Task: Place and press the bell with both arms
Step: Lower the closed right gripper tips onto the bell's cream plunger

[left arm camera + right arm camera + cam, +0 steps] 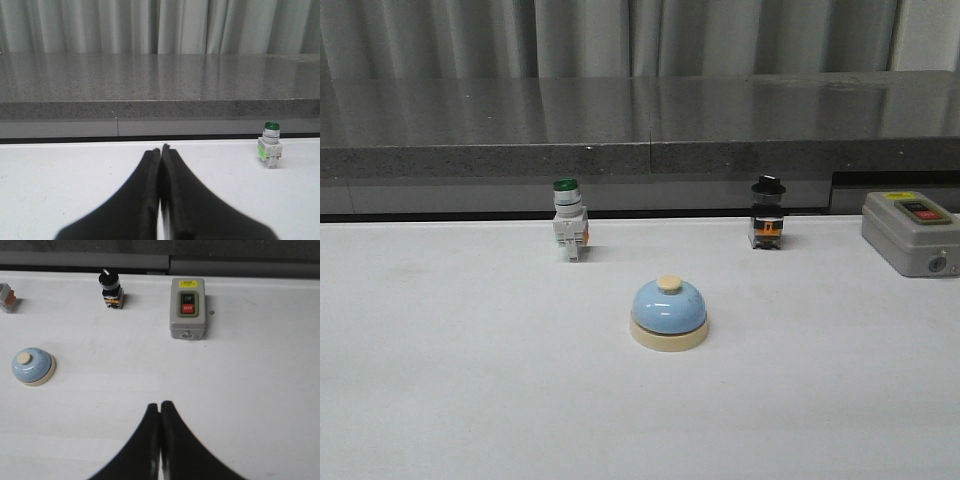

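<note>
While resting upright mid-surface (470,400), bell (668,314) untouched, green-capped switch (568,219) at 11 o'clock, black-knobbed switch (767,213) at 1 o'clock; left hand (161,150) and right hand (159,405) both pressed together, empty.

Grey button box (912,232) clipped at front view's right edge; green-capped switch (7,296) half cut off in right wrist view; label text unreadable.

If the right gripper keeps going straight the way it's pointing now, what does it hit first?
Probably the grey switch box: it lies roughly ahead of the shut right gripper, slightly off to one side, with bare white table between. The bell sits well off that line.
</note>
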Action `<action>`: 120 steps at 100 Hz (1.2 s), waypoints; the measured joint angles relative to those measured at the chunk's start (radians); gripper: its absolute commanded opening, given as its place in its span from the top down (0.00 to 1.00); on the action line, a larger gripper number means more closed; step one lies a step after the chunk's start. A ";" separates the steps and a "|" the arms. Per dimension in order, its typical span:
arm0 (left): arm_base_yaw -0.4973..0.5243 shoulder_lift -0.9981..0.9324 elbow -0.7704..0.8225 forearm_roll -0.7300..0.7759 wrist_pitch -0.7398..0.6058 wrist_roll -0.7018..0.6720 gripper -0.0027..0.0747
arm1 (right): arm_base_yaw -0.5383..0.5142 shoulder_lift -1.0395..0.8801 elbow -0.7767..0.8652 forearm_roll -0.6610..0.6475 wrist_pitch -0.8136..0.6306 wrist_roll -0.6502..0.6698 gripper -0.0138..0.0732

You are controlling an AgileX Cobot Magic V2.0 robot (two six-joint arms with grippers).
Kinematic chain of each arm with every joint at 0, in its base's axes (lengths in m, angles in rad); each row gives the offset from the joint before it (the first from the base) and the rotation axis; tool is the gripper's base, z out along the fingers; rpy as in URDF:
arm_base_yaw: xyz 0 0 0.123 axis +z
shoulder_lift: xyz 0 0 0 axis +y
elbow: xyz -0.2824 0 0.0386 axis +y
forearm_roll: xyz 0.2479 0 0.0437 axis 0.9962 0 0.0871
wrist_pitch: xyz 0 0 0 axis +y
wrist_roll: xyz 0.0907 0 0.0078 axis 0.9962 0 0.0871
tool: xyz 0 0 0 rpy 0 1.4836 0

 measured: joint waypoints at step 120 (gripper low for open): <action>0.000 0.000 0.000 0.000 0.000 0.000 0.99 | 0.458 1.062 -0.472 0.126 -0.170 -0.019 0.91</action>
